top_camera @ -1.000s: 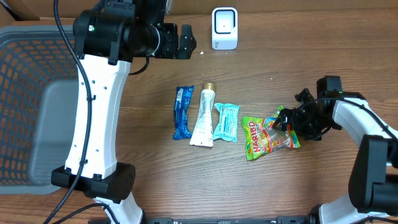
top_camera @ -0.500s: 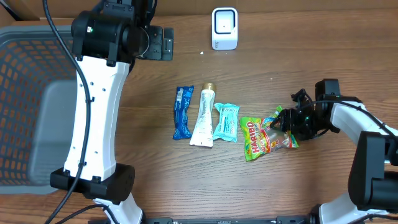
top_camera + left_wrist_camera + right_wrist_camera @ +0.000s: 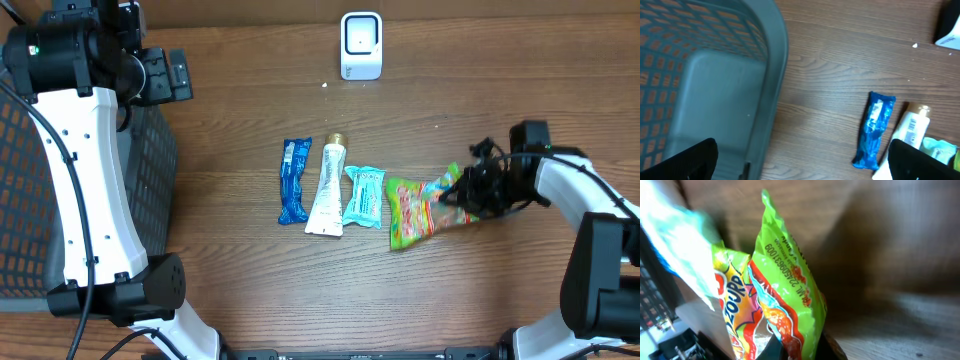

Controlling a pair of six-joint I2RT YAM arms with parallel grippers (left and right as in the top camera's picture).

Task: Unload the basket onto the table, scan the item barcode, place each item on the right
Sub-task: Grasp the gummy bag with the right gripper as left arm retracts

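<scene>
A green Haribo candy bag (image 3: 415,213) lies right of centre, its right end pinched and raised by my right gripper (image 3: 468,190), which is shut on it. The right wrist view shows the bag (image 3: 785,290) standing up between the closed fingers of that gripper (image 3: 805,347), printed code side toward the camera. The white barcode scanner (image 3: 361,45) stands at the back centre. My left gripper (image 3: 176,76) hangs open and empty over the basket's right rim, far from the bag. In its own wrist view the left gripper (image 3: 800,162) has both fingers spread wide.
A grey mesh basket (image 3: 150,170) fills the left side; its rim (image 3: 775,75) shows in the left wrist view. A blue packet (image 3: 293,180), a white tube (image 3: 327,188) and a teal packet (image 3: 364,195) lie in a row left of the bag.
My right gripper has closed on the candy bag and tipped its right end up. The left arm has swung left from the table's back centre to above the basket.
</scene>
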